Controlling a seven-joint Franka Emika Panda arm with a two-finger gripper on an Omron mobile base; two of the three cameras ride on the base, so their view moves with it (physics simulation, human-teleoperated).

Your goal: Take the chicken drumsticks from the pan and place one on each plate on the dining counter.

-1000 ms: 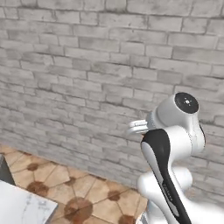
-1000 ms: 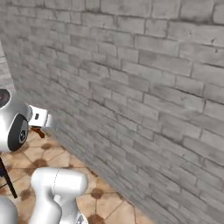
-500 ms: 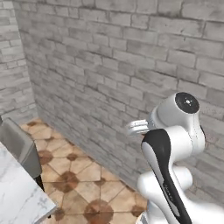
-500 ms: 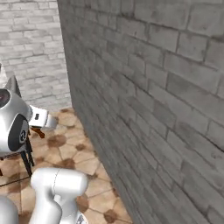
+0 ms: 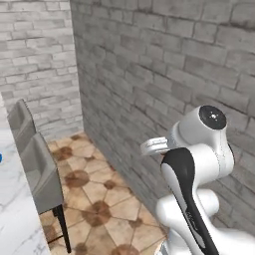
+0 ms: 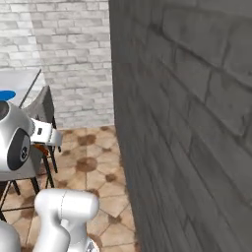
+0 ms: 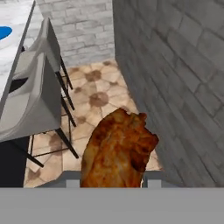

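The base has swung round since the earlier frames: the brick wall [image 5: 164, 74] that faced the cameras now runs along the right, and the stools [image 5: 37, 164] and the white bench [image 7: 13, 39] have come into view on the left. The claw [image 7: 114, 181] is pinched on a drumstick [image 7: 117, 151], held in the air over the tiled floor [image 5: 99, 194], right of the stools and near the wall. In the right base view the claw [image 6: 48, 145] sits beside the arm's head. A blue plate [image 6: 7, 95] lies on the far bench, well apart from the drumstick.
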